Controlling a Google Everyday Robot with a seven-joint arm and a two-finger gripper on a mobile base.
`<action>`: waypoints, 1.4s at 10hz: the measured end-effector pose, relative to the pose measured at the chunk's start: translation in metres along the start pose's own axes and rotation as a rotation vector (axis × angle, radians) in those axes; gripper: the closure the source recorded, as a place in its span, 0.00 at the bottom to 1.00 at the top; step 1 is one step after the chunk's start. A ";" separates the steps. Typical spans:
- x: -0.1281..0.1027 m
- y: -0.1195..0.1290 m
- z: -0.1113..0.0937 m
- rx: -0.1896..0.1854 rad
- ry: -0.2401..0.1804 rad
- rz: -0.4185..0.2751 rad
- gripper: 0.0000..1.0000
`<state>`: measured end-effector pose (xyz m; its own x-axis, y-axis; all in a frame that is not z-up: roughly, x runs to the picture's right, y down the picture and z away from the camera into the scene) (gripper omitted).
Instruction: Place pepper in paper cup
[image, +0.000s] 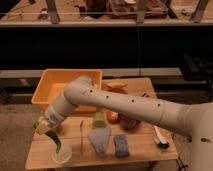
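My gripper (43, 127) is at the left end of the wooden table (142, 151), at the end of the white arm that reaches in from the right. It is shut on the pepper (55, 142), a slim dark green chili that hangs down and to the right from the fingers. The pepper's pointed tip is just above, or at the rim of, the paper cup (61, 155). The cup is a small whitish translucent cup that stands near the table's front left edge.
A big yellow tub (60, 82) stands at the back left. A pale green block (99, 119), a red fruit (113, 116) and a red-orange bowl (129, 122) lie mid-table. A grey-blue cloth (100, 140), a blue sponge (121, 145) and a thin stick (81, 132) lie in front.
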<state>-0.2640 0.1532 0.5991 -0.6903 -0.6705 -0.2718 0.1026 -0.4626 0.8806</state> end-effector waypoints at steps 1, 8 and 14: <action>-0.005 0.002 0.003 -0.007 0.000 -0.004 0.98; -0.030 0.010 0.039 -0.018 0.048 -0.065 0.98; -0.039 0.008 0.041 -0.022 0.109 -0.081 0.98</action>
<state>-0.2655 0.1995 0.6325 -0.6155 -0.6889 -0.3829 0.0662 -0.5293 0.8458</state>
